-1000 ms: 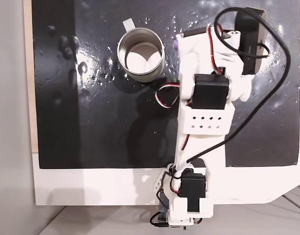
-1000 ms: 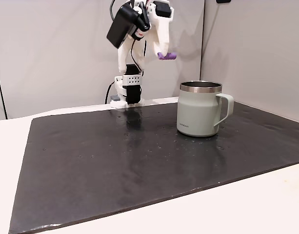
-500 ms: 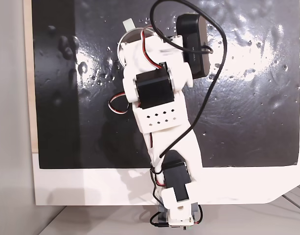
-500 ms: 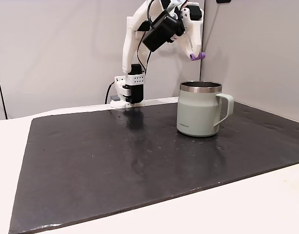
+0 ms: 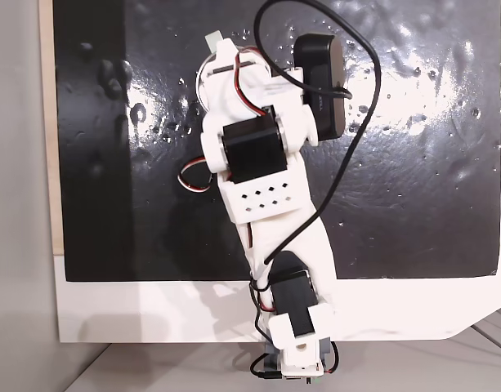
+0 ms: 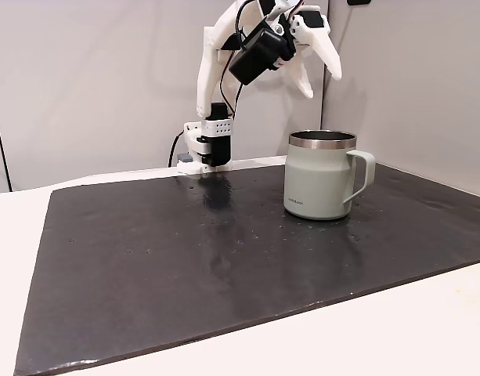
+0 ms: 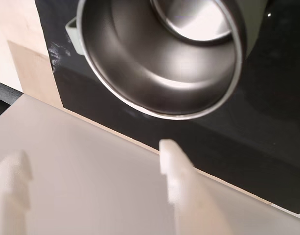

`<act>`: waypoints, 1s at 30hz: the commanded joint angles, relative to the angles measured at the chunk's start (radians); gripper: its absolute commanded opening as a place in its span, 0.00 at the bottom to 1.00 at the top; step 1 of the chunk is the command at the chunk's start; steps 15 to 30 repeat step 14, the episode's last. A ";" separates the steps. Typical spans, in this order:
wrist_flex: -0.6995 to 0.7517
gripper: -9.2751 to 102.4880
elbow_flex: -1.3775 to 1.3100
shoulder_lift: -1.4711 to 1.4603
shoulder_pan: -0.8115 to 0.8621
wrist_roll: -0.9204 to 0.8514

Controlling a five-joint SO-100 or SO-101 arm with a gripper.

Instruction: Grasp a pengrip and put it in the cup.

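- The gripper [image 6: 321, 84] is hanging in the air above the cup [image 6: 321, 185] in a fixed view, its two white fingers [image 6: 331, 58] spreading well apart with nothing between them.
- In the wrist view the gripper [image 7: 93, 171] is pointing down at the cup [image 7: 140, 68], and the fingers [image 7: 172, 166] are standing apart over the cup's near rim.
- The cup is standing upright on the black mat [image 6: 185, 266] that is covering the bench [image 6: 380, 337], toward the mat's far edge and right side in that fixed view, its handle turning to the right.
- In a fixed view from above, the arm [image 5: 258, 147] is covering nearly all of the cup; a sliver of rim and the handle tab [image 5: 212, 38] are showing near the mat's top edge.
- The pengrip is probably lying inside the cup, but I cannot make it out: the shiny inside in the wrist view is showing only reflections.
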 commanded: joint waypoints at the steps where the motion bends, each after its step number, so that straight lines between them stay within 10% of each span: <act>1: 0.008 0.33 -0.031 0.074 -0.002 0.020; 30: 0.008 0.33 -0.026 0.074 -0.012 0.014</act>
